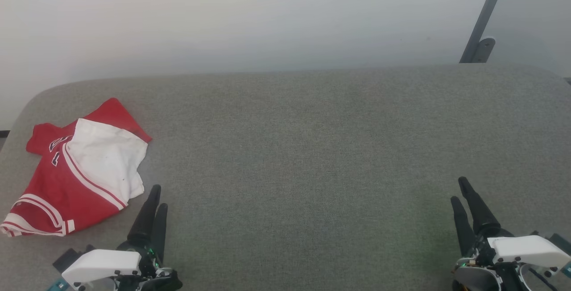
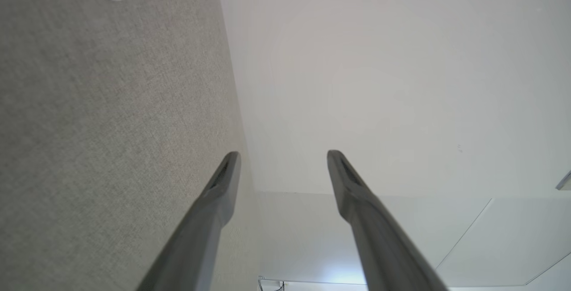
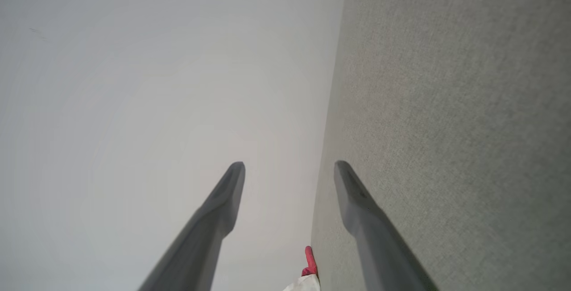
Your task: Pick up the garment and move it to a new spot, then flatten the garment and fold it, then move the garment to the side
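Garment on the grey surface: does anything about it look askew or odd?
Yes. The garment lies rumpled at the left end of the grey surface, with white fabric flopped across the red front, covering most of the number. No damage visible.

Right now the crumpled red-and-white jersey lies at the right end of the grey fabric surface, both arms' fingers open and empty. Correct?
No: the head view shows the crumpled red-and-white jersey at the left end of the grey fabric surface. The left fingers and right fingers are open and empty.
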You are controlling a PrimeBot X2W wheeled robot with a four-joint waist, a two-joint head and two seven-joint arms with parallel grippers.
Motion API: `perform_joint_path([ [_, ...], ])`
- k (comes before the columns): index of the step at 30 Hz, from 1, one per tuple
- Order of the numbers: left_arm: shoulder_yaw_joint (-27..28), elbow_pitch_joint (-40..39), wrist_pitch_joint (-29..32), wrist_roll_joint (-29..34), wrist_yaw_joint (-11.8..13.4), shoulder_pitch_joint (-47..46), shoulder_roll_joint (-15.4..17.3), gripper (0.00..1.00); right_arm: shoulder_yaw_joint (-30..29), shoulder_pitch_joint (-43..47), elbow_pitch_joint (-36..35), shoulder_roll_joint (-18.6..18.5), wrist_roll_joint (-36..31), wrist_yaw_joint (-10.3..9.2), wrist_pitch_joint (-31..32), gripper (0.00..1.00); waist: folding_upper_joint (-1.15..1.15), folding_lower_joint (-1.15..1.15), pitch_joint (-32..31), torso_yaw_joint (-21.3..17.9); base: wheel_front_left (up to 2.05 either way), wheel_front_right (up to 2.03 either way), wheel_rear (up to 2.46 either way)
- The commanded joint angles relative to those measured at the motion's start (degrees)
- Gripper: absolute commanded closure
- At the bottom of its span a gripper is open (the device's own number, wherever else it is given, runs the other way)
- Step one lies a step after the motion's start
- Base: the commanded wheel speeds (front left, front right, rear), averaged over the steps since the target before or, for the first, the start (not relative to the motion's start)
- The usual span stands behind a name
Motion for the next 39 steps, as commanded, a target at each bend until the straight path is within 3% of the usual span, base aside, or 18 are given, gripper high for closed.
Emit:
perform_joint_path([
  [1, -0.04, -1.04, -0.62, 1.13, -0.08, -1.71, 0.63, 0.0, -0.17, -1.85, -0.8, -0.49, -0.6, 0.01, -0.52, 0.0, 0.0, 0.0, 0.0, 0.01, 0.0, 0.0, 0.0],
  [8, -1.02, -0.79, -2.87, 7.03, -0.1, -2.68, 2.16, 0.0, 1.21, -3.17, -0.51, -2.27, -5.21, 0.02, -3.08, 0.0, 0.0, 0.0, 0.07, 0.08, 0.0, 0.0, 0.0],
  [9, 0.12, -2.86, -5.18, 20.41, 0.18, -2.91, 2.07, 0.0, 2.57, -4.42, -1.26, -3.9, -16.0, 0.02, -5.65, 0.0, 0.0, 0.0, 0.19, 0.12, 0.0, 0.0, 0.0],
  [23, -1.66, -4.47, -8.14, 38.22, 1.8, -2.07, 3.13, 0.0, 3.69, -5.45, -1.24, -5.05, -33.88, 0.03, -8.6, 0.0, 0.0, 0.0, 0.08, 0.15, 0.0, 0.0, 0.0],
  [39, -5.04, -5.0, -11.24, 52.06, 5.02, -2.1, 5.51, 0.0, 3.44, -6.57, -1.13, -5.59, -52.35, 0.03, -11.73, 0.0, 0.0, 0.0, 0.15, 0.12, 0.0, 0.0, 0.0],
])
